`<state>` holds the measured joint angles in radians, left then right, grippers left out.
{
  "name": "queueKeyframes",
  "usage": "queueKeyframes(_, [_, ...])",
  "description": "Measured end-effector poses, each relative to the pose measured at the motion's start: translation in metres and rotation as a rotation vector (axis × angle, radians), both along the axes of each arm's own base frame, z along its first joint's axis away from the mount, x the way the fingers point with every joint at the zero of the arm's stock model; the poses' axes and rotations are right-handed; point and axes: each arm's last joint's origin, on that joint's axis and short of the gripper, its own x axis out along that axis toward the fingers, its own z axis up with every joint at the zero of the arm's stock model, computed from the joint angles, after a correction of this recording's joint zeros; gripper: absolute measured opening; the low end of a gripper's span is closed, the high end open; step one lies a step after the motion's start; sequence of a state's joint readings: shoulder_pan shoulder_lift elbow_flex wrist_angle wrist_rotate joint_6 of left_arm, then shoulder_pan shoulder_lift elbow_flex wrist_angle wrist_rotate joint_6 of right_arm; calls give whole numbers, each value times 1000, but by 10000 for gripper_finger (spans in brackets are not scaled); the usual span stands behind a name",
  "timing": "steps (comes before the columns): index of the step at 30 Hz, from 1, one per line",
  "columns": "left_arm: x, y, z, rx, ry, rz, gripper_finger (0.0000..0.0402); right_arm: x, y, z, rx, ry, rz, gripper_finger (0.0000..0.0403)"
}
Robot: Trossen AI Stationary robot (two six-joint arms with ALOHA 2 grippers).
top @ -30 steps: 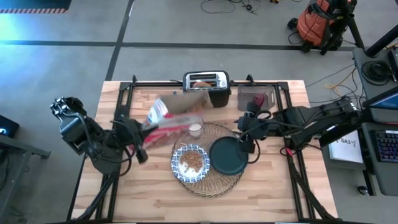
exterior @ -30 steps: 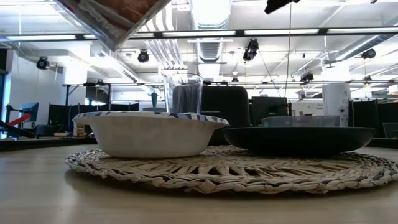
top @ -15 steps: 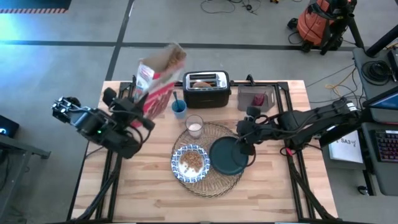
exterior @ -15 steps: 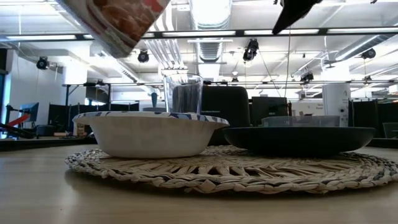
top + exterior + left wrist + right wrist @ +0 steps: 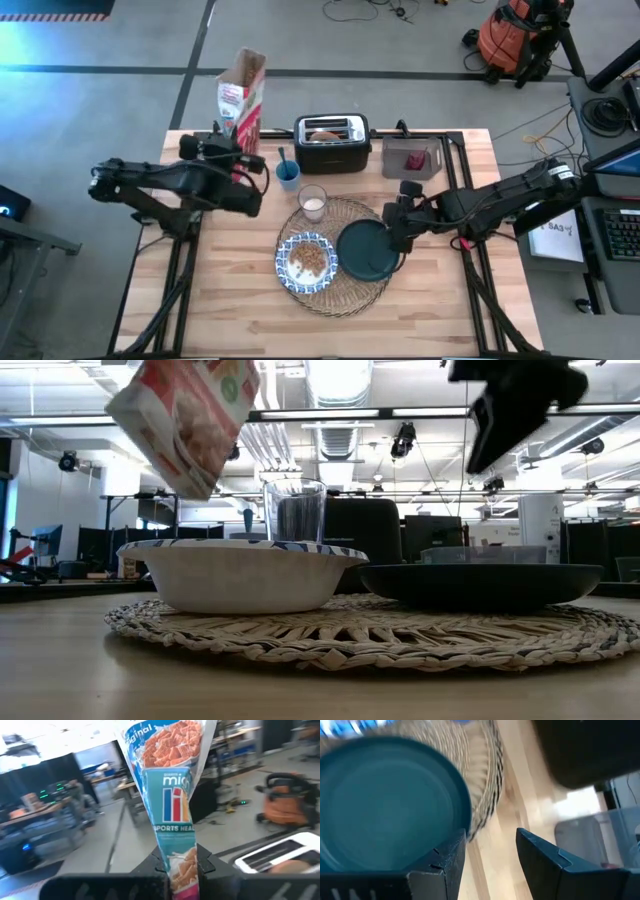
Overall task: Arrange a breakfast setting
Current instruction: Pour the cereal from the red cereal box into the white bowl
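Note:
My left gripper [image 5: 240, 165] is shut on a red-and-white cereal box [image 5: 241, 92] held high over the table's far left part; the low view [image 5: 185, 420] shows the box tilted, well above the table. A round straw placemat [image 5: 345, 290] carries a blue-and-white bowl [image 5: 307, 262] with cereal, a dark teal plate [image 5: 367, 252] and a glass of milk [image 5: 313, 203]. My right gripper [image 5: 396, 228] is open and empty, above the plate's right rim, and also shows in the low view [image 5: 515, 410]. A small dark-red item [image 5: 418, 160] lies in a clear container. My left gripper pinches the cereal box's lower end [image 5: 178, 862] between its two fingers, one on each broad face, the narrow side facing the wrist camera. The box walls are pressed in at the fingers. The box stands with its open top up, lifted clear of the table.
A black-and-silver toaster [image 5: 332, 133] stands at the far edge. A small blue cup [image 5: 288, 176] stands between the toaster and the glass, with a thin handle sticking out. The clear container [image 5: 411, 157] sits right of the toaster. Bare wood lies along the near edge [image 5: 330, 335].
My left gripper has swung from over the bowl toward the table's far left, turning the cereal box from tipped over the bowl to open top up. My right gripper has come down a little over the plate's right rim.

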<state>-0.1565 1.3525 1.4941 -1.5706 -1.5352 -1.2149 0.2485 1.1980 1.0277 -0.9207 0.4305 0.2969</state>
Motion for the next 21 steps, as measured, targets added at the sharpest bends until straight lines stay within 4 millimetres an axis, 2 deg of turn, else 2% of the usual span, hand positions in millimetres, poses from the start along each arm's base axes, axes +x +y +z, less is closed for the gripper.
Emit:
queueKeyframes(4, [1,18,-28,4,9,91,0,-5,-1,-21,-10,41,0,162])
queueKeyframes(10, [-7,38,-84,9,-16,192,0,-7,-2,-41,-11,46,1,160])
queueKeyframes(21, [-36,64,-168,38,-146,343,0,1,0,-39,9,-51,9,156])
